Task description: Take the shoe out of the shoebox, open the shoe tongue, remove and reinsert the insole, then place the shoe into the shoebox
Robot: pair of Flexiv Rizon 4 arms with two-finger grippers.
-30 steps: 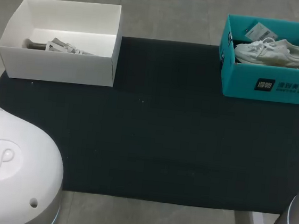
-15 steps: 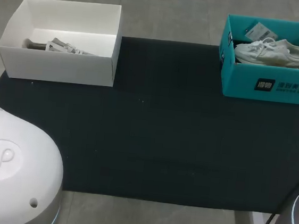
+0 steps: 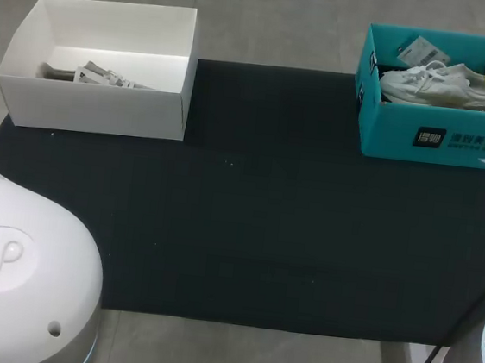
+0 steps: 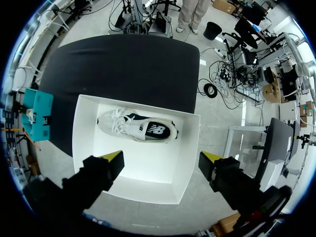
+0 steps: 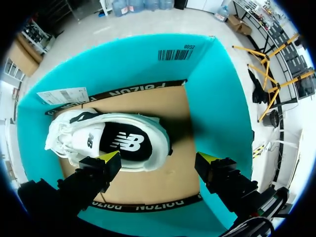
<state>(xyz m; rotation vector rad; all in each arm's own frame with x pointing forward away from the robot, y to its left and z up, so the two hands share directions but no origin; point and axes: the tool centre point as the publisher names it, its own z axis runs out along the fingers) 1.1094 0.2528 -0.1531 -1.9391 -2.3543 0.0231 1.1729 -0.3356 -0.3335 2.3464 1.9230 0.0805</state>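
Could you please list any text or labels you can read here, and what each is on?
Teal shoebox front: white characters, blurred.
Its inner black bands: upside-down lettering, hard to read.
Barcode and paper tag: digits too small.
Teal-box shoe and white-box shoe: logo marks only.

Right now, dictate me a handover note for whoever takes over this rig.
Left gripper: open, above the white box, which holds a shoe.
Right gripper: open, above the teal box, near the heel end of its white shoe, gripping nothing.
Done: nothing; both shoes lie in their boxes.
Left: the whole job, starting with lifting the white shoe out.
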